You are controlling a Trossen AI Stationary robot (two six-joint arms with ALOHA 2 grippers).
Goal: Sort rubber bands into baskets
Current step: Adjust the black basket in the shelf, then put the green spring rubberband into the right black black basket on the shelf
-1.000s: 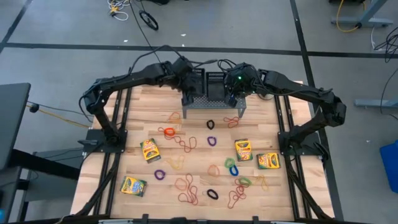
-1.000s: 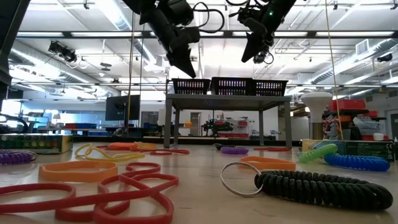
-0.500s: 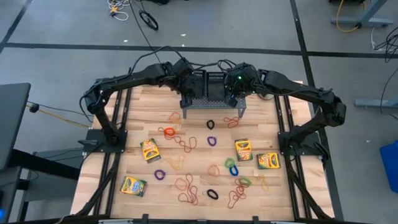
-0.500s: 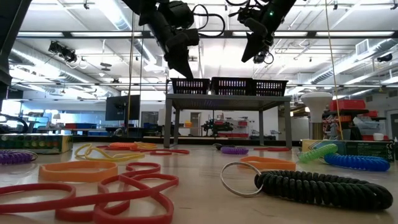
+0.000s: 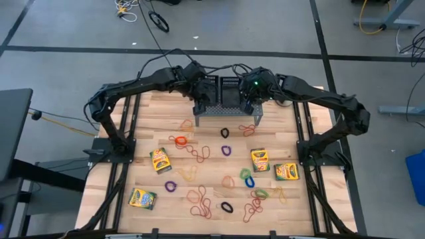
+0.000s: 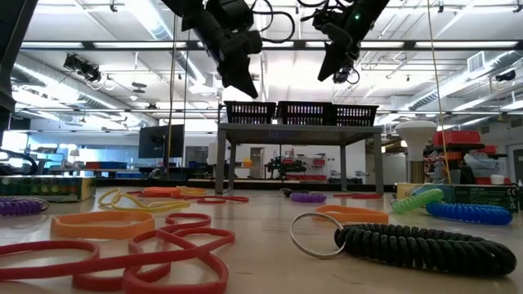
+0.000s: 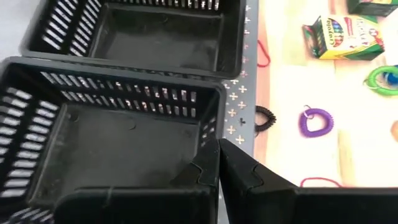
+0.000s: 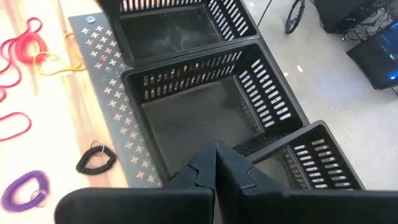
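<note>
From above, the rubber bands [image 5: 199, 154] lie scattered over the wooden table [image 5: 146, 129] as thin orange, red and yellow loops, among coiled bands and four crayon boxes [image 5: 160, 159]. The three black mesh baskets [image 5: 221, 93] stand in a row on the grey perforated stand [image 5: 226, 111] at the far edge. The left gripper [image 5: 201, 99] hangs over the left basket, the right gripper [image 5: 248, 99] over the right one.

At table height, red and orange bands [image 6: 167, 245] fill the near foreground beside a black coiled band [image 6: 425, 247] on a metal ring. Both arms hang above the baskets [image 6: 302, 113]; the left gripper [image 6: 243, 80] has moved a little sideways from half a second ago, the right gripper [image 6: 333, 69] unmoved.

The left wrist view shows its fingers [image 7: 239, 171] pressed together, holding nothing, over an empty basket [image 7: 118, 140]; the next basket [image 7: 161, 34] is empty too.

The right wrist view shows its fingers [image 8: 233, 168] likewise closed and empty above the middle basket [image 8: 205, 115], which holds nothing.
</note>
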